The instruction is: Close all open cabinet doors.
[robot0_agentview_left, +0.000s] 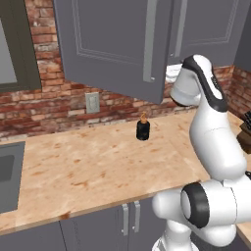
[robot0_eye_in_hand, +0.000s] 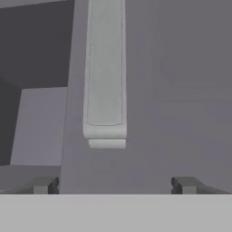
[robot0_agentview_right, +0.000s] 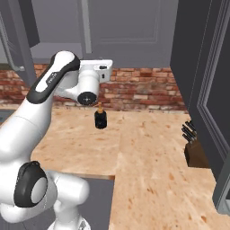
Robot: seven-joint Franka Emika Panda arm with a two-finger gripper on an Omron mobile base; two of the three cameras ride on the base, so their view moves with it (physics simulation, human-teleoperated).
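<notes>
One slate-grey cabinet door (robot0_agentview_left: 112,44) stands swung out over the counter, its silver bar handle (robot0_agentview_left: 149,39) facing me; it is seen edge-on as the door (robot0_agentview_right: 18,40) at the left of the right base view. Beside it is a second door (robot0_agentview_left: 208,29), also seen from the right as the door (robot0_agentview_right: 130,27) with its handle (robot0_agentview_right: 85,27). My gripper (robot0_eye_in_hand: 115,186) is open, close in front of this door, just below its handle (robot0_eye_in_hand: 105,90), touching nothing. Dark cabinet interior (robot0_eye_in_hand: 31,50) shows to the left. Another tall door (robot0_agentview_right: 206,90) stands closed at the right.
A black bottle with an orange top (robot0_agentview_left: 142,128) stands on the wooden counter (robot0_agentview_left: 98,166) below the open door. A knife block (robot0_agentview_right: 194,148) sits at the right end. A sink (robot0_agentview_left: 10,171) lies at the left, a wall outlet (robot0_agentview_left: 92,102) on the brick.
</notes>
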